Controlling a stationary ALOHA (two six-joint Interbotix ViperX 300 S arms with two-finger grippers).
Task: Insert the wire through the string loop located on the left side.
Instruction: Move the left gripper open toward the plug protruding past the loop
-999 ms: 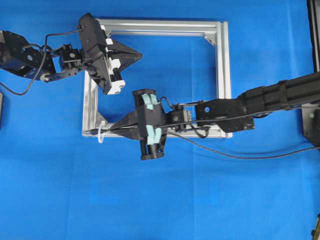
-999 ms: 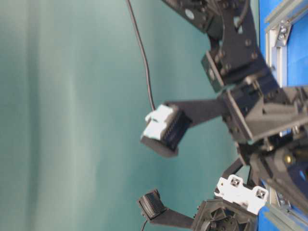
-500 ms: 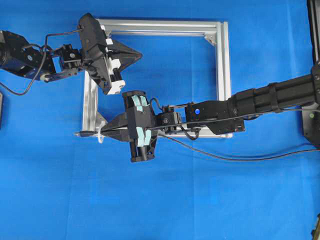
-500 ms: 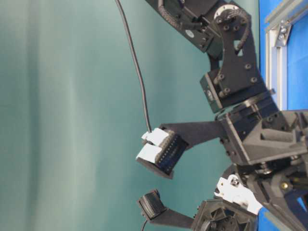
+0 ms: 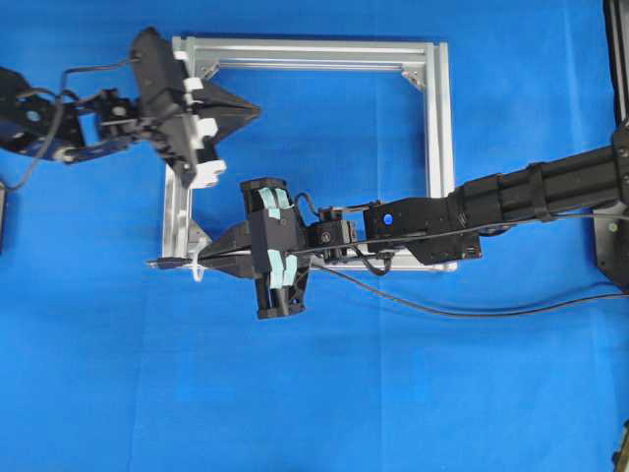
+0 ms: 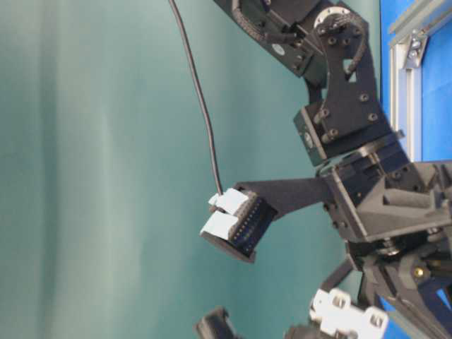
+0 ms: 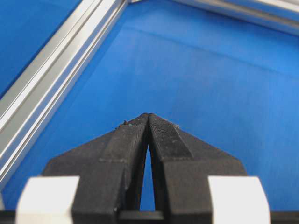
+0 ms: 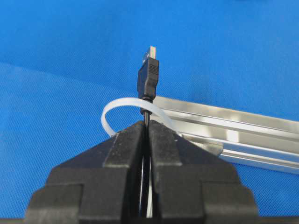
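Observation:
The thin black wire (image 5: 472, 310) trails right over the blue cloth from my right gripper (image 5: 218, 254), which is shut on it just behind the plug. The slim dark plug (image 8: 148, 77) with its metal tip pokes out past the small white string loop (image 8: 117, 106), and the cable runs under the loop's arch. From overhead the plug (image 5: 162, 263) lies left of the string loop (image 5: 200, 264), at the frame's lower left corner. My right gripper (image 8: 146, 125) has its tips right at the loop. My left gripper (image 5: 257, 110) hovers shut and empty over the frame's upper left, and the left gripper (image 7: 148, 115) has its tips touching.
The square aluminium frame (image 5: 437, 147) lies flat on the blue cloth, and its rail (image 8: 243, 128) runs right of the loop. My right arm (image 5: 531, 192) crosses the frame's lower right corner. A black fixture (image 5: 611, 241) stands at the right table edge.
The right gripper slid left, carrying the plug through the loop, then held still. The left arm drew slightly to the left, away from the right gripper.

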